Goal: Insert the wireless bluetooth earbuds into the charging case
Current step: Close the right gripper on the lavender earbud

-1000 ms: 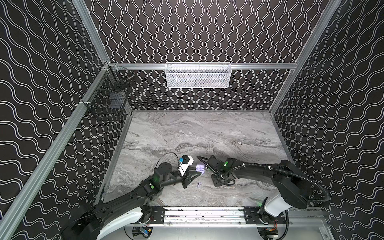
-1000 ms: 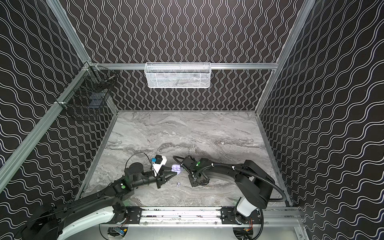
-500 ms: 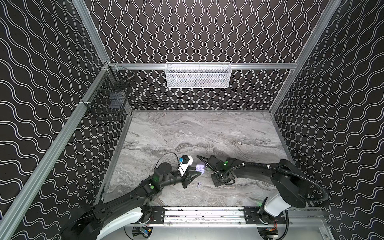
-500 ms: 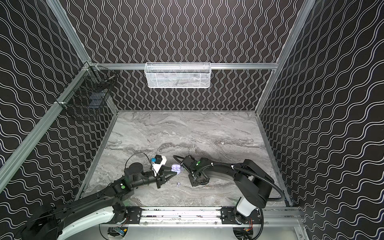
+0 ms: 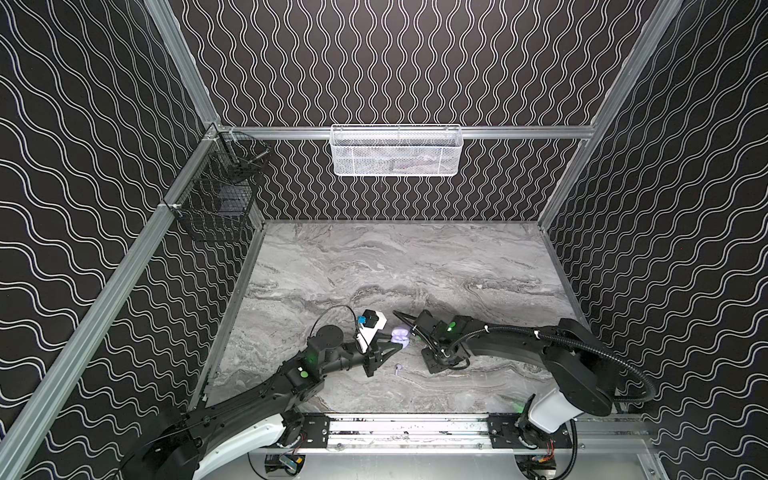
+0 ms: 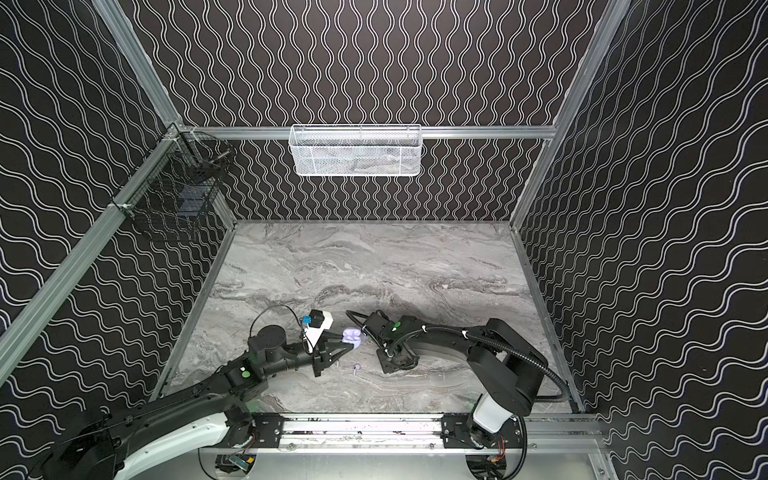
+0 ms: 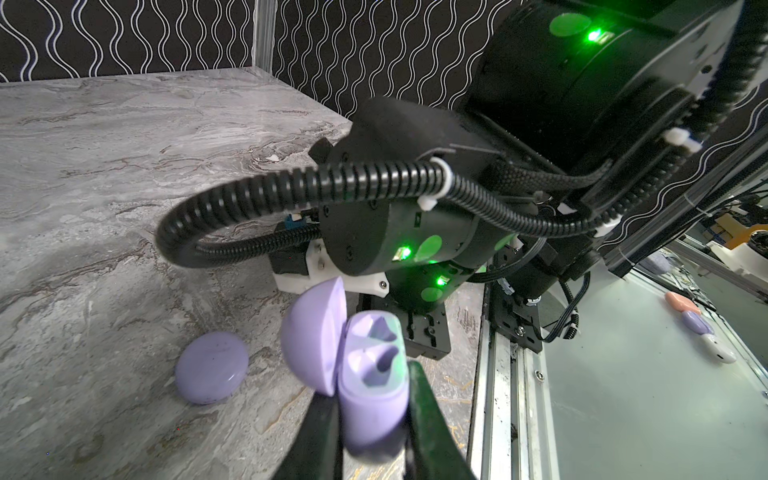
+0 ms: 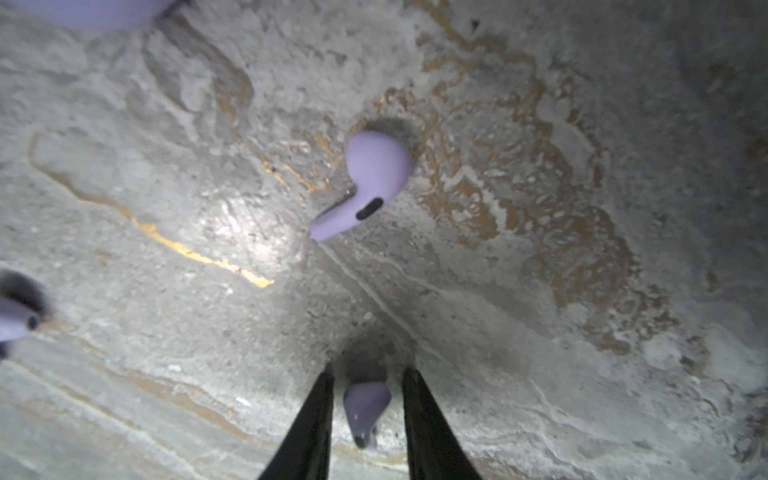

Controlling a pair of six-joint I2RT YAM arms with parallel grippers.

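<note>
One earbud lies untouched between the parted jaws of the right gripper, stem along its fingers, near the open charging case that the left gripper pinches.

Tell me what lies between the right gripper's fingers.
A lavender earbud lies between the right gripper's fingers, touching neither; the right wrist view shows it.

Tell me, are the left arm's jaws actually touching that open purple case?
Touching. In the left wrist view, the left gripper has its jaws pressed against both sides of the open lavender charging case.
</note>
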